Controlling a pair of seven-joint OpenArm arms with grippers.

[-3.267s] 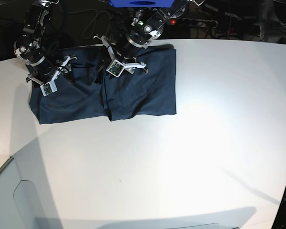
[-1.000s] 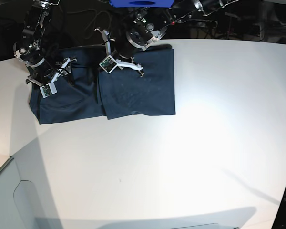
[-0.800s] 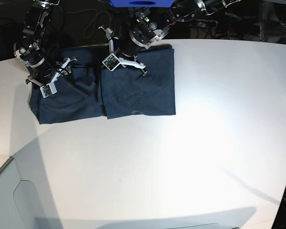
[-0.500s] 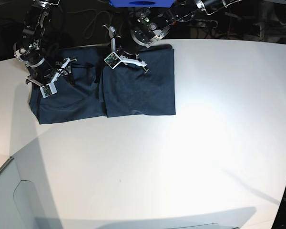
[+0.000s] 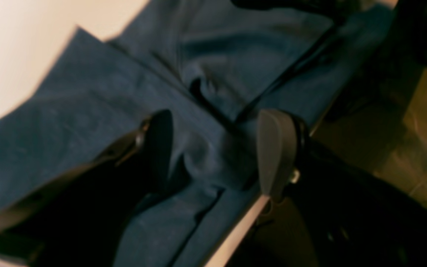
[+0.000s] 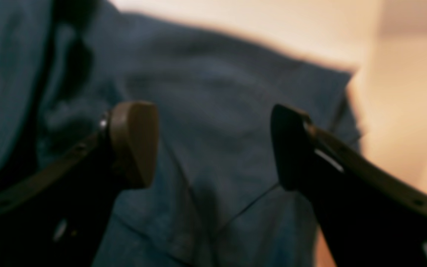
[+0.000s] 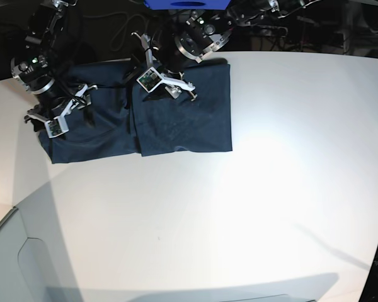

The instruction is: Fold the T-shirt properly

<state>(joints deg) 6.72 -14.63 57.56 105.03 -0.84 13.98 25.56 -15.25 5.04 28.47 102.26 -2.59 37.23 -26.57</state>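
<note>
Navy cotton, the T-shirt (image 7: 145, 119) is lying at the table's (image 7: 252, 207) far-left corner, its long axis running left to right, one side already folded over. The left gripper (image 7: 169, 85) is hovering partly open over the folded half; the right gripper (image 7: 53, 116), wide open and empty, is sitting nearer the unfolded end.
</note>
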